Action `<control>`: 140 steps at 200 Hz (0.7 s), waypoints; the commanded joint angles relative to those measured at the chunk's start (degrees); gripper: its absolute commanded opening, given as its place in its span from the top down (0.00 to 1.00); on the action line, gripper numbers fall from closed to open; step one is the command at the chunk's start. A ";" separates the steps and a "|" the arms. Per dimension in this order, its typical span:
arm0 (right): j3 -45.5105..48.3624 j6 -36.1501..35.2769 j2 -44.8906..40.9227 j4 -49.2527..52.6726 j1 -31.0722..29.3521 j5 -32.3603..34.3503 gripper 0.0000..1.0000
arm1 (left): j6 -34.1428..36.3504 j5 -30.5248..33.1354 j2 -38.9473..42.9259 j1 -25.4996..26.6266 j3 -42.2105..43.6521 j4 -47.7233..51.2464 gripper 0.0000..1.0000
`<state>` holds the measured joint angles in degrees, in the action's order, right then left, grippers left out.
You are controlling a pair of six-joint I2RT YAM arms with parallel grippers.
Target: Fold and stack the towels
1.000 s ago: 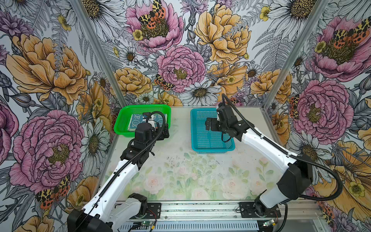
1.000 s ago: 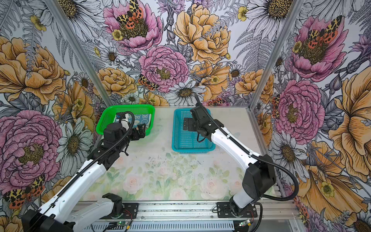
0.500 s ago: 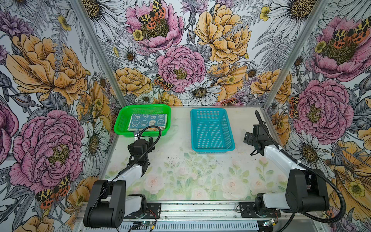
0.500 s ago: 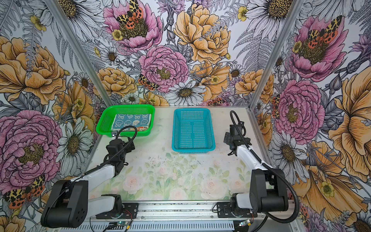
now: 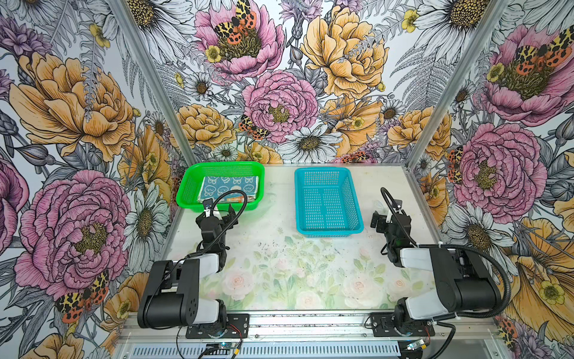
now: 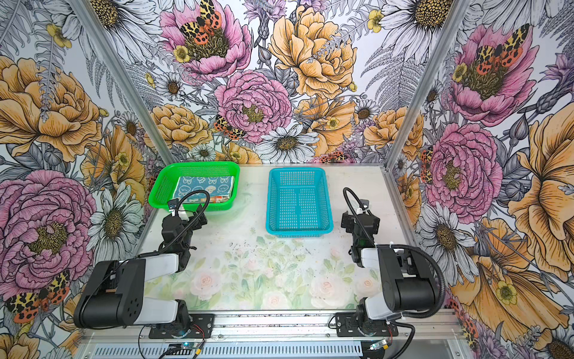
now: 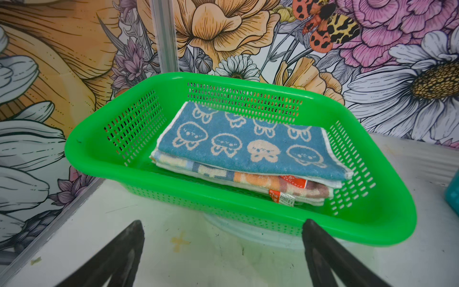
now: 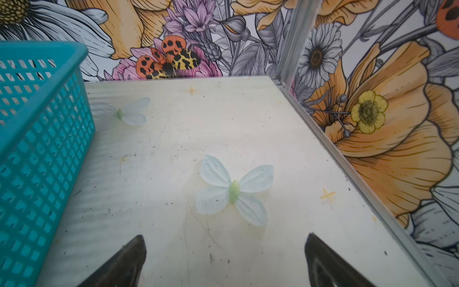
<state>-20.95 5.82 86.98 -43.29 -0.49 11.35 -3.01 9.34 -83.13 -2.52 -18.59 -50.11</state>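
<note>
Both arms have pulled back from the baskets since a second ago, and I now see them folded low near the front rail. My left hand [image 5: 221, 214] sits just on the near side of the green basket [image 5: 217, 166], spread wide and holding nothing. The towels [image 7: 243, 146] lie folded and stacked inside that basket, blue one on top, just beyond the hand and not touching it. My right hand [image 5: 388, 217], also wide open and empty, hangs over bare counter [image 5: 279, 248] beside the blue basket [image 5: 329, 231], well apart from the towels.
</note>
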 commanded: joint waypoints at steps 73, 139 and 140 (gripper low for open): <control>0.08 0.64 1.16 -9.79 0.70 1.68 0.00 | 2.02 -6.36 -5.64 0.41 -2.42 -4.66 0.01; 0.03 0.70 0.99 -9.41 0.69 1.66 0.00 | 2.17 -5.91 -5.64 0.60 -2.42 -4.69 0.01; 0.03 0.69 1.00 -9.43 0.68 1.66 0.00 | 2.19 -5.91 -5.64 0.59 -2.42 -4.67 0.01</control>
<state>-20.62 5.54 88.01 -50.24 0.08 12.23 -1.48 4.43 -89.34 -2.35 -20.53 -53.04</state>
